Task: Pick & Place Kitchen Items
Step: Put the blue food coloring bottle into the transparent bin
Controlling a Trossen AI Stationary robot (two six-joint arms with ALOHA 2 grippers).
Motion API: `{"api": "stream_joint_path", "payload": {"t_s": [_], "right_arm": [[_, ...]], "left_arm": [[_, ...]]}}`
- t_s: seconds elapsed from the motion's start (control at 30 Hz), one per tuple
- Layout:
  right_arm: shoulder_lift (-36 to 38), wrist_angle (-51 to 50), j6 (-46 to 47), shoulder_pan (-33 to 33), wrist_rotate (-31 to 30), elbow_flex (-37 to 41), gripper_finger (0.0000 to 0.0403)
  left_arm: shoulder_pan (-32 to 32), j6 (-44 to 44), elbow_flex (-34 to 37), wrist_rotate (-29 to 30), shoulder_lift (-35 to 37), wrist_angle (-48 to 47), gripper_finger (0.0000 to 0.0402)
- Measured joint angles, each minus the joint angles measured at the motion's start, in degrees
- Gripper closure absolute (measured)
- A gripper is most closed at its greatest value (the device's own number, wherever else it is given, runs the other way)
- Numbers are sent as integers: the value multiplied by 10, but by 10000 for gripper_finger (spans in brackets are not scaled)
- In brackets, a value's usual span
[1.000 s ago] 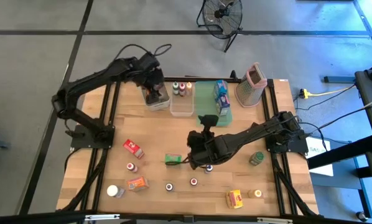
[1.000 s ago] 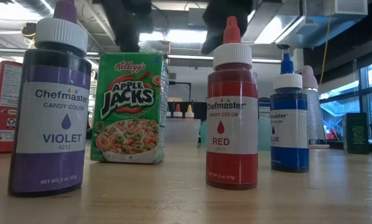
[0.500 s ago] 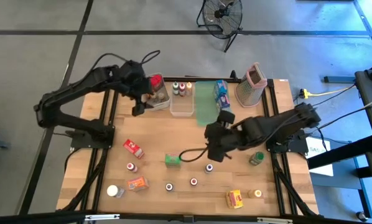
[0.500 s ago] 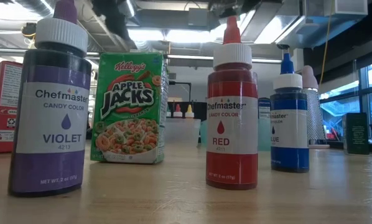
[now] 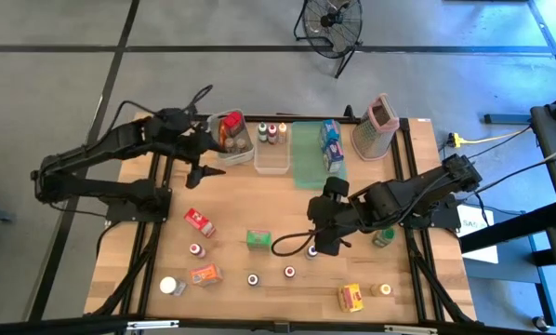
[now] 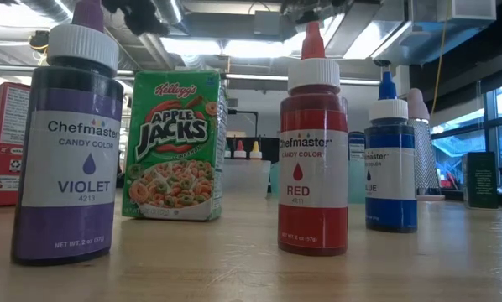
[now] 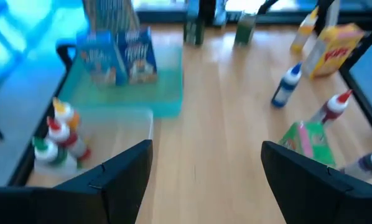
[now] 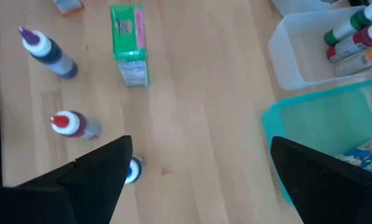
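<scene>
L gripper (image 5: 201, 160): fingers apart, empty, beside clear plastic bin (image 5: 233, 154).
R gripper (image 5: 319, 235): fingers apart, empty, above blue-capped bottle (image 5: 312, 251) on wooden worktop (image 5: 259, 207).

blue bottle (image 8: 132, 171) partly hidden, perhaps blurred boxes (image 7: 116, 56)

Desk (image 5: 259, 209): pale wood planks you see, smooth, faint sheen.
Violet bottle (image 6: 69, 143): glossy plastic, paper label.
Green cereal box (image 6: 174, 144): printed card.

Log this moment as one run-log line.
left gripper: open, empty, beside clear bin | right gripper: open, empty, above blue bottle | Apple Jacks box: on table
</scene>
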State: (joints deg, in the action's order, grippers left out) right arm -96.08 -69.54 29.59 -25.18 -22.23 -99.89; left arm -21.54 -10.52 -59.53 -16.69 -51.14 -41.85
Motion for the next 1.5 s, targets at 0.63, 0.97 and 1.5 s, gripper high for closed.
{"api": "stream_joint_path", "payload": {"t_s": [0.63, 0.97, 1.5], "right_arm": [[0, 72, 75, -11, 120, 148, 19], [0, 169, 47, -15, 135, 210, 19], [0, 292, 44, -16, 156, 303, 19]], "left_arm": [[81, 53, 0, 16, 11, 83, 107], [81, 55, 1, 16, 5, 86, 107], [81, 70, 1, 16, -16, 86, 107]]}}
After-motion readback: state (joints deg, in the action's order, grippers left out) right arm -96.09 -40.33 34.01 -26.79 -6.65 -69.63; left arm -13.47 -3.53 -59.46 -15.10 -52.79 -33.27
